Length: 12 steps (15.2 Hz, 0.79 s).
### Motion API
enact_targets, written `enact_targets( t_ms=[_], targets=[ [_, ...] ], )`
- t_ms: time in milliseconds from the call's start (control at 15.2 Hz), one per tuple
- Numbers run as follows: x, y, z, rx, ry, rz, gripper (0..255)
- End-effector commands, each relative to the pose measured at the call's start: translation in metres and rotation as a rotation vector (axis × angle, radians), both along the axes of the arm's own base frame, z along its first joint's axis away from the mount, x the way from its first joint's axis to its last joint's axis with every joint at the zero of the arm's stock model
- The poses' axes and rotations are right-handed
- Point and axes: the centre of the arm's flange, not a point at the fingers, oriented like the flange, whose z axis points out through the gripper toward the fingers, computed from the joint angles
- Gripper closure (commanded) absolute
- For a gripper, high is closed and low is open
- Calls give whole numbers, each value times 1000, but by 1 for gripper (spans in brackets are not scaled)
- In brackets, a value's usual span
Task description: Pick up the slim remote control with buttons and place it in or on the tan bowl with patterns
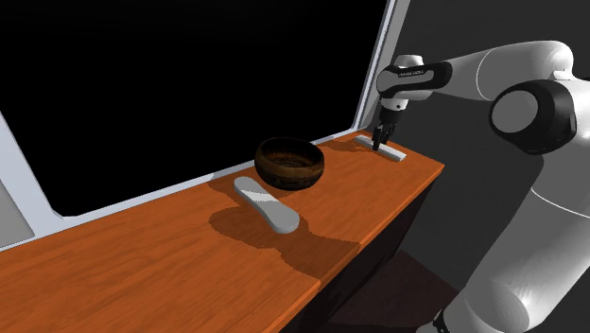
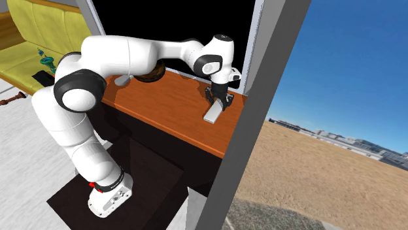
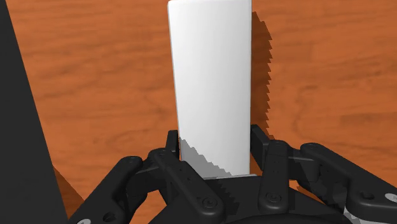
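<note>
Straddling one white remote (image 3: pixel 210 76) stands one gripper (image 3: pixel 214 136), one bowl (image 1: pixel 290 163) nearby.

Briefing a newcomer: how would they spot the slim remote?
Follow the orange-brown wooden counter past the dark brown round bowl to its end beneath the black gripper. The flat white bar there is the remote: straight-edged, unlike the rounded grey oblong by the bowl.
</note>
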Motion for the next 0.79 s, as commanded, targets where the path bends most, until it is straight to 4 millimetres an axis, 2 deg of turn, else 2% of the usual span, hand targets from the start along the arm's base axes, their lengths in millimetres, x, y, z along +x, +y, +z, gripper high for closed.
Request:
enact_targets(
  t_ms=[0, 264, 726],
  targets=[
    [0, 0, 0, 0, 0, 0, 255],
    [0, 0, 0, 0, 0, 0, 255],
    [0, 0, 37, 0, 0, 0, 255]
  ],
)
